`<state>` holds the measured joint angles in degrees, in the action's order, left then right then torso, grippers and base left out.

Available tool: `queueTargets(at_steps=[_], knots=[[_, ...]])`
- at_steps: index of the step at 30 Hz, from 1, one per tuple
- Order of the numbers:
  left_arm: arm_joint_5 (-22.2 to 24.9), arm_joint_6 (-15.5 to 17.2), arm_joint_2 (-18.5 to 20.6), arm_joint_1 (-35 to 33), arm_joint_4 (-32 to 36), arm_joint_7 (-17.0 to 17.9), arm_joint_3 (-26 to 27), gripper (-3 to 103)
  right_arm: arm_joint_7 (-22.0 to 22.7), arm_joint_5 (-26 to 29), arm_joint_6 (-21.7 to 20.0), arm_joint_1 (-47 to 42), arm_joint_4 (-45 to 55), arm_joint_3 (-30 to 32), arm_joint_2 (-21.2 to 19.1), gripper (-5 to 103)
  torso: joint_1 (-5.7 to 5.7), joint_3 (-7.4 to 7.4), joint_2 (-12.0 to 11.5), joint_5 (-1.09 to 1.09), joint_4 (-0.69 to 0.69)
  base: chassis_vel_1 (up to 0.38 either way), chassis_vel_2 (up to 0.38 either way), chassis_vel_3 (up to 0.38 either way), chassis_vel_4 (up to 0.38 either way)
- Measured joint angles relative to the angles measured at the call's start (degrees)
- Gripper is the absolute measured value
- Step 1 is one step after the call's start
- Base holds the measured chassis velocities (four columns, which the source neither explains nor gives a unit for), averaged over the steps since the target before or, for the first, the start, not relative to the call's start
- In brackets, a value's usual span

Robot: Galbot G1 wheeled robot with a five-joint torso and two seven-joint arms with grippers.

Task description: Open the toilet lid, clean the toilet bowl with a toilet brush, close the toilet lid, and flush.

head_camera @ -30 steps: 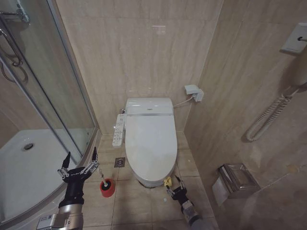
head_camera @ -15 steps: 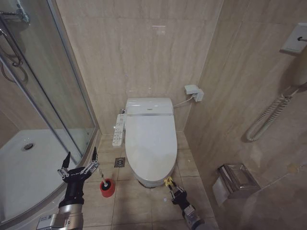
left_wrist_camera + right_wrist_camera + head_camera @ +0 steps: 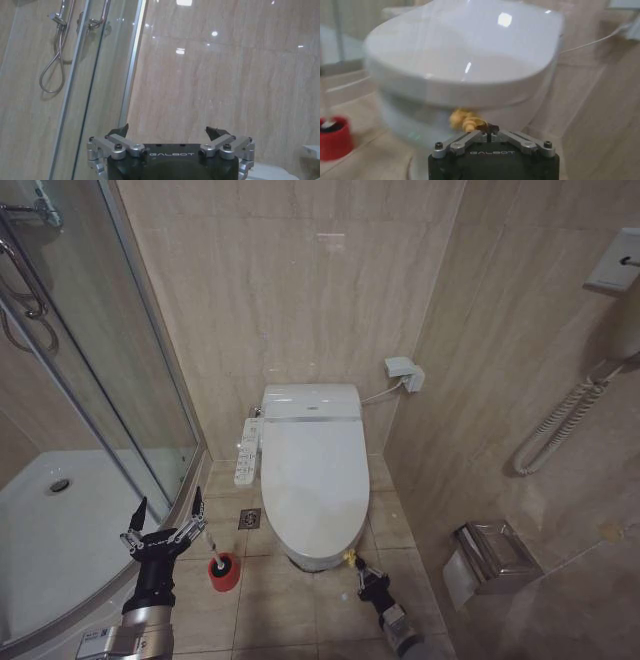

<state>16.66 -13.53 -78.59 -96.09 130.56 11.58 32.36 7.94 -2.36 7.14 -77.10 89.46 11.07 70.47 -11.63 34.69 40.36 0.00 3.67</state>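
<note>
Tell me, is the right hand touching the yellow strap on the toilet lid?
Touching. In the right wrist view the right hand is closed with its tips pinching the yellow strap below the toilet lid.

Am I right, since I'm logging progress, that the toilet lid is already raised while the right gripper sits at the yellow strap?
No. The toilet lid is down, closed over the bowl, as the head view shows. The right gripper is indeed at the yellow strap, fingers shut.

Beige tiled floor [image 3: 290, 605] carries the toilet bowl [image 3: 312, 555] against the back wall, a red brush holder [image 3: 224, 572] near its left front, and a floor drain [image 3: 249, 519] between shower tray [image 3: 60, 530] and bowl.
</note>
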Motion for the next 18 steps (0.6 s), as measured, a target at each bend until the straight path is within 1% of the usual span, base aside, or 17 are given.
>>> queueTargets(at_steps=[7, 9, 10, 13, 18], knots=[[0.0, 0.0, 0.0, 0.0, 0.0, 0.0, 0.0, 100, 0.5, 0.9, -0.2, 0.7, 2.5, 3.6, 0.9, 0, 0.0, 0.0, 0.0, 0.01, -0.01, 0.0, 0.0, 0.0, 0.0], [0.0, 0.0, 0.0, 0.0, 0.0, 0.0, 0.0, 100, 0.5, 2.3, -0.8, 0.5, 4.7, 5.8, 0.8, 0, 0.0, 0.01, 0.0, 0.02, -0.03, 0.0, 0.0, 0.0, 0.0], [0.0, 0.0, 0.0, 0.0, 0.0, 0.0, 0.0, 100, 0.5, 2.3, -0.8, 0.5, 4.7, 5.8, 0.8, 0, 0.0, 0.01, 0.0, 0.02, -0.03, 0.0, 0.0, 0.0, 0.0], [0.0, 0.0, 0.0, 0.0, 0.0, 0.0, 0.0, 100, 0.6, 3.6, -1.1, 0.0, 7.7, 8.8, 0.9, 0, 0.0, 0.0, 0.0, 0.02, -0.01, 0.0, 0.0, 0.0, 0.0], [0.0, 0.0, 0.0, 0.0, 0.0, 0.0, 0.0, 100, 0.8, 5.1, -1.7, -0.7, 11.7, 11.2, 1.2, 0, 0.0, 0.0, 0.0, 0.01, 0.0, 0.0, 0.0, 0.0, 0.0]])
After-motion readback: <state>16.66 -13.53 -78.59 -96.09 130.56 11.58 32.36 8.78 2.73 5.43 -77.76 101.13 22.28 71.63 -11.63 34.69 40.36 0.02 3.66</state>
